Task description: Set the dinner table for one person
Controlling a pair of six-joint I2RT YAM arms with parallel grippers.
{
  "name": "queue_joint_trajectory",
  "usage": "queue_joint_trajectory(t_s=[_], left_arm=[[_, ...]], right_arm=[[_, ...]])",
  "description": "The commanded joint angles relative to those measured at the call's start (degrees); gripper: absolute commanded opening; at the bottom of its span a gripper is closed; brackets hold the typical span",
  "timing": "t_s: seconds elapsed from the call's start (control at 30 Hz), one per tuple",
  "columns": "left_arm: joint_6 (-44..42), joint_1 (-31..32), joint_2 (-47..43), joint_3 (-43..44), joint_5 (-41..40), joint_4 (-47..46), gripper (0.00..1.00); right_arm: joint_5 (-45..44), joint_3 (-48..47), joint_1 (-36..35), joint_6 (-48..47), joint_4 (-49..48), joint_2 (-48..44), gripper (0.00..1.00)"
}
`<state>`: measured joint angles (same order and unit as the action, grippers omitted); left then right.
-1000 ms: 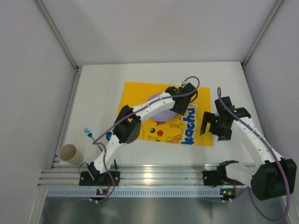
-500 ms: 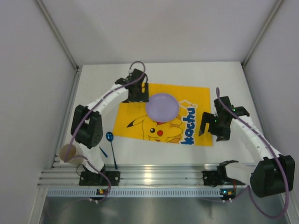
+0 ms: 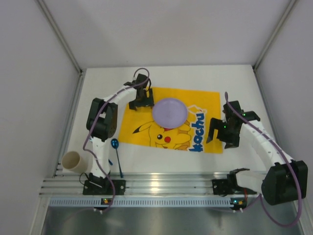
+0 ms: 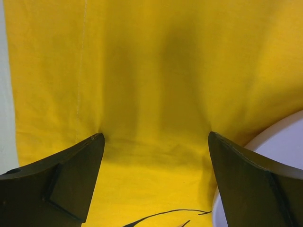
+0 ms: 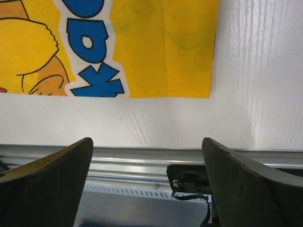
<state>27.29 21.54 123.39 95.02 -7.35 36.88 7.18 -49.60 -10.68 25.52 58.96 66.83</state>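
The dinner table [image 3: 234, 78] is a white tabletop. A yellow Pikachu-print mat [image 3: 146, 132] lies on its middle, with a lavender plate [image 3: 169, 111] on the mat's far half. My left gripper [image 3: 139, 100] is open and empty, low over the mat's far left corner, just left of the plate. In the left wrist view the left gripper [image 4: 155, 136] has its jaws wide apart over yellow cloth [image 4: 142, 71], with the plate's rim [image 4: 284, 137] at the right. My right gripper [image 3: 220, 132] hovers open and empty over the mat's near right corner; in the right wrist view it [image 5: 146, 140] points at the table's near edge.
A blue spoon [image 3: 116, 152] lies on the table left of the mat's near corner. A beige cup [image 3: 73, 161] stands at the near left by the metal rail [image 3: 166, 183]. White walls enclose the table on three sides.
My left gripper has swung left off the plate to the mat's far left corner, uncovering the plate, and its elbow has folded in. The right arm has hardly moved.
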Motion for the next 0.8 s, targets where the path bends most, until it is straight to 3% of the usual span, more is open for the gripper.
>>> queue_joint_trajectory(t_s=[0.0, 0.23, 0.4, 0.5, 0.63, 0.77], left_arm=[[1.98, -0.71, -0.08, -4.39, -0.02, -0.41, 0.97], [6.63, -0.97, -8.77, -22.48, -1.26, -3.57, 0.95], [8.13, -0.8, -12.56, -28.49, -0.82, -5.33, 0.95], [6.99, -0.71, -12.57, -27.09, -1.78, -4.28, 0.96], [6.11, -0.71, -13.52, -18.51, -3.28, -0.42, 0.98], [5.67, -0.45, -17.91, -8.38, -6.78, 6.34, 0.98]], right_arm=[[-0.41, -1.73, 0.74, -0.73, -1.21, -1.52, 1.0], [-0.33, -0.84, 0.83, -0.82, -2.0, -1.53, 1.0], [-0.06, -1.11, 0.83, -1.43, -2.88, -0.21, 1.0], [0.46, -1.37, 0.83, -1.87, -3.15, 0.41, 1.0], [0.64, -4.17, -0.39, -3.19, -3.15, 0.32, 0.98], [-2.43, -13.65, -10.48, -3.55, -1.92, 2.07, 1.0]])
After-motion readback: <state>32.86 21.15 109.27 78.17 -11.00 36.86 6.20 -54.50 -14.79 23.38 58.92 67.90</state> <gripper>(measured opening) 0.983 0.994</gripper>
